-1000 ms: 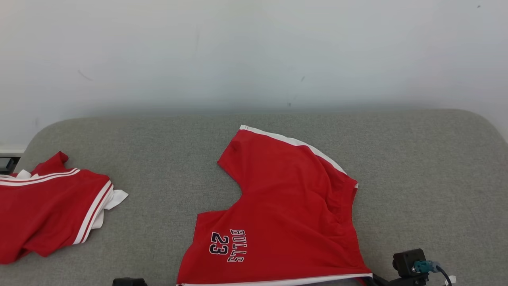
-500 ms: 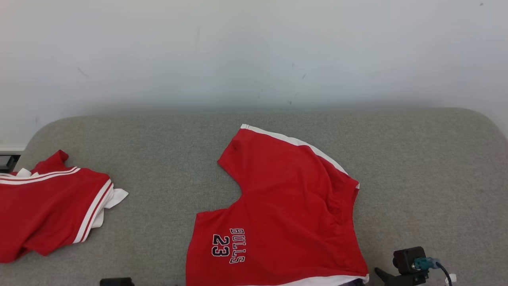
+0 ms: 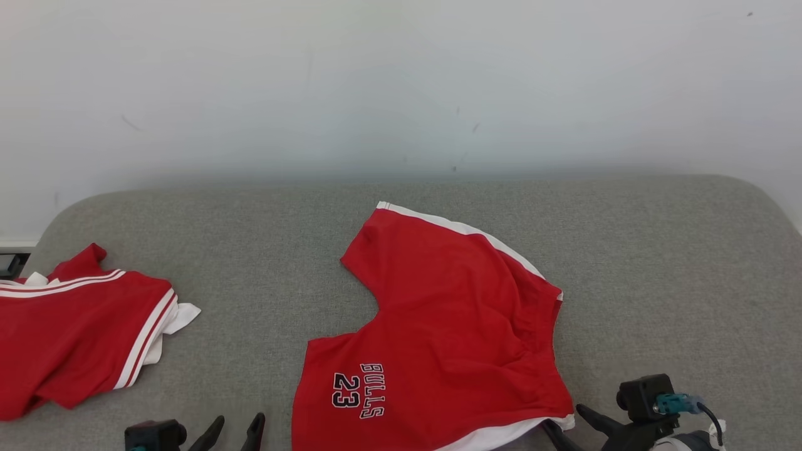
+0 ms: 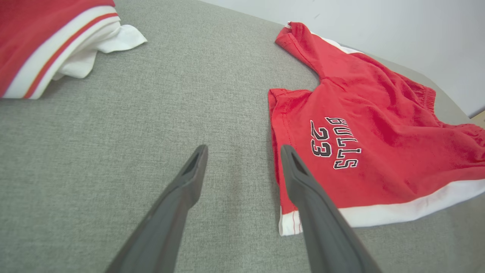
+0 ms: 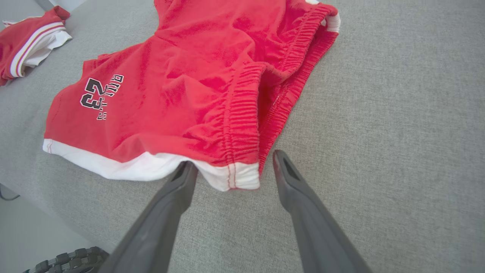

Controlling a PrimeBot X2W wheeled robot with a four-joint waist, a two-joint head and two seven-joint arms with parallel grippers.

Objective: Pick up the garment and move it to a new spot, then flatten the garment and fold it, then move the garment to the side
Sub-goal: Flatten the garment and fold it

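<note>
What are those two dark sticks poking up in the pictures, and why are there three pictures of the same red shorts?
Those sticks are a robot's fingers. It has two arms, each ending in a gripper with two long fingers. One picture comes from a camera on its head, looking down at a grey padded surface. The other two come from cameras on its wrists, each looking along its own fingers: the left gripper and the right gripper. On the surface lie red shorts printed BULLS 23, and at the robot's left another red garment with white stripes. Both grippers are open and hold nothing. The right one is at the shorts' white hem corner; the left one is beside the shorts.
</note>
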